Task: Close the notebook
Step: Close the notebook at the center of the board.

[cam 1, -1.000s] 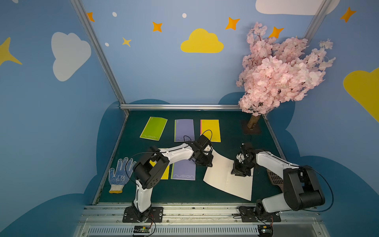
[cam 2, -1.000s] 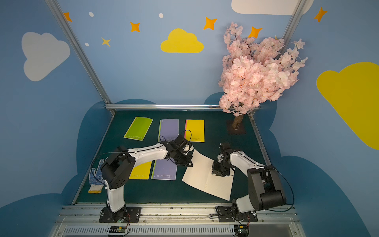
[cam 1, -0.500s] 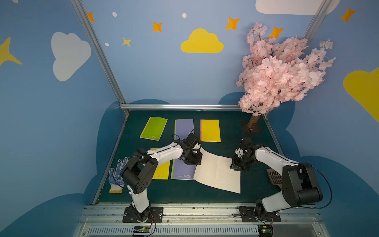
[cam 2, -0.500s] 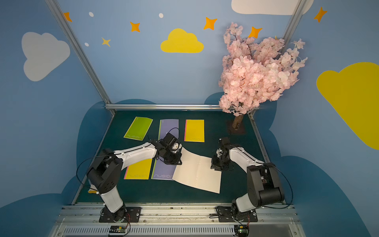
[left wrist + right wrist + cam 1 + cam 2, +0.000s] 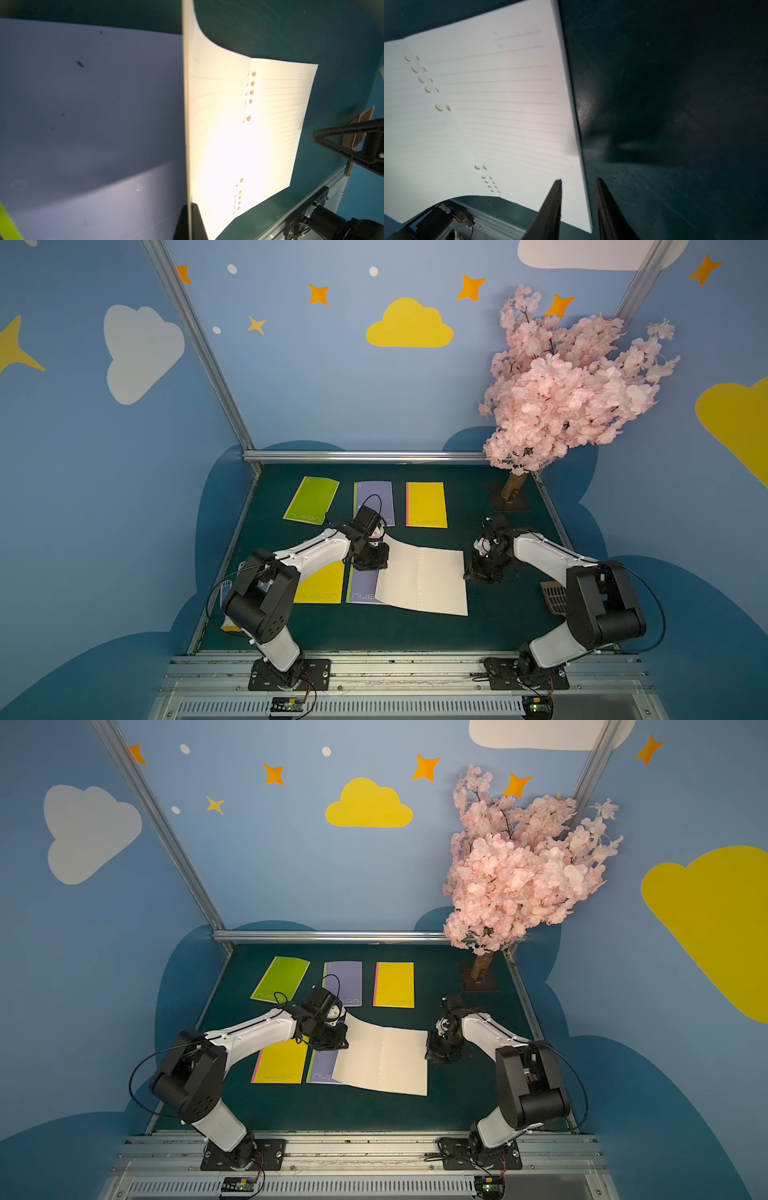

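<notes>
Notebook (image 5: 428,580) lies open, left fingers (image 5: 198,226) pinching its lifted page.

- An open notebook (image 5: 419,578) lies near the middle of the dark green bench (image 5: 490,630), its cream, ruled pages facing up.
- Punched holes run in two clusters along the centre fold.
- The right-hand leaf lies flat on the bench.
- The left-hand leaf curls upward, its far corner raised clear of the surface.
</notes>
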`<state>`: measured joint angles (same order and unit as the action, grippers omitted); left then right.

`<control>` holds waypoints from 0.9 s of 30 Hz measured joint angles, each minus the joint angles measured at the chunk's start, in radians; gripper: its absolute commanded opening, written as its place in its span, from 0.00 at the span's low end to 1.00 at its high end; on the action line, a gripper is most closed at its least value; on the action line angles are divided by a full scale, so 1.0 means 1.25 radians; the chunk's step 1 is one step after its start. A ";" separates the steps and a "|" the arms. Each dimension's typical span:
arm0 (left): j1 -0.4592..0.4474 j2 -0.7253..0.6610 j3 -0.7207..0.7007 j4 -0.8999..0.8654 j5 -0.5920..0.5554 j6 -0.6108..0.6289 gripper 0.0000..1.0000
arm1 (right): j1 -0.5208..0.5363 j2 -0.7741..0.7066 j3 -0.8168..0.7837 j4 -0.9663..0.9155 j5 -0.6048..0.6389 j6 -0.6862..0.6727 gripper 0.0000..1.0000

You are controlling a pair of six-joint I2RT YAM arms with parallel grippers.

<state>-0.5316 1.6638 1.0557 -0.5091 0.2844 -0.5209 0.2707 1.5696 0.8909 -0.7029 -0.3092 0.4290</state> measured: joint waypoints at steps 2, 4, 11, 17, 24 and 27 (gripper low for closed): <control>0.005 -0.006 -0.006 -0.001 -0.006 -0.003 0.03 | 0.003 0.007 0.008 0.001 -0.003 0.000 0.30; 0.009 -0.010 -0.011 0.000 -0.010 -0.008 0.03 | 0.006 0.013 0.013 0.002 -0.005 0.000 0.31; 0.012 -0.024 -0.035 0.021 -0.013 -0.043 0.03 | 0.009 0.044 0.022 0.010 -0.016 0.000 0.31; 0.012 -0.024 -0.041 0.039 -0.007 -0.060 0.05 | 0.012 0.062 0.025 0.015 -0.025 0.000 0.30; 0.012 -0.025 -0.041 0.053 0.001 -0.063 0.07 | 0.016 0.079 0.040 0.026 -0.035 0.000 0.30; 0.012 -0.026 -0.041 0.056 0.003 -0.063 0.08 | 0.019 0.088 0.046 0.027 -0.040 0.000 0.30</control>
<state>-0.5171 1.6310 1.0050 -0.4385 0.2882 -0.5995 0.2947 1.6798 0.9489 -0.6685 -0.3588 0.4286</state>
